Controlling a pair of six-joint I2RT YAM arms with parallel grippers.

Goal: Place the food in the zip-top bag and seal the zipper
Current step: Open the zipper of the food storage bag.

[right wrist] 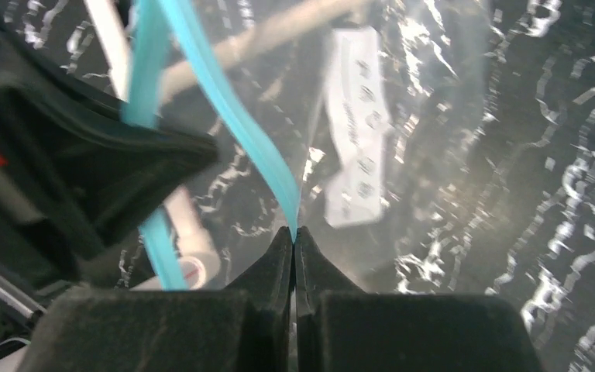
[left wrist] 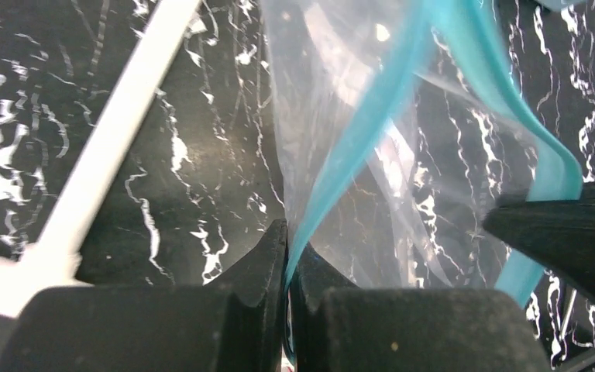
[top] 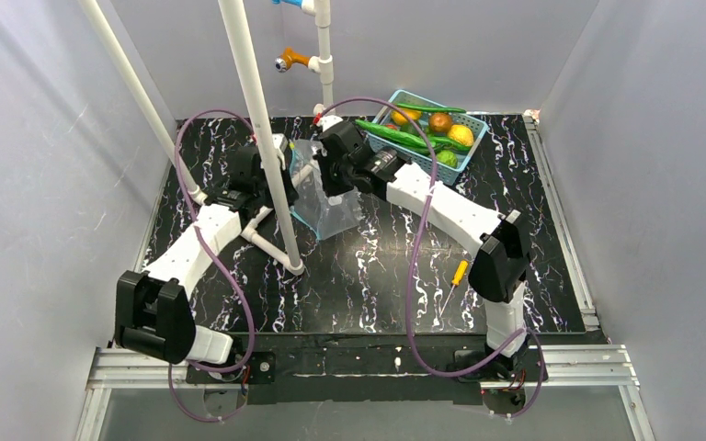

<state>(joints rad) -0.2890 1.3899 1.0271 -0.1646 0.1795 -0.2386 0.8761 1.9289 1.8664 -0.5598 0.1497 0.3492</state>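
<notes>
The clear zip-top bag (top: 324, 204) hangs over the black table between my two grippers, its mouth up and parted. In the left wrist view my left gripper (left wrist: 288, 252) is shut on one teal zipper (left wrist: 372, 124) strip. My right gripper (right wrist: 294, 232) pinches the other zipper (right wrist: 240, 132) strip, jaws shut. From above, the left gripper (top: 285, 158) is partly behind a white pipe and the right gripper (top: 329, 176) is at the bag's right. The food stays in the light-blue basket (top: 468, 158): long green pods (top: 395, 136), a brown-orange fruit (top: 439, 121) and a yellow fruit (top: 461, 134).
A white pipe frame (top: 257, 129) stands on the table just left of the bag, with its foot bar (top: 271, 246) running along the table. A yellow-handled screwdriver (top: 455, 280) lies near the right arm's base. Grey walls close in the table on three sides.
</notes>
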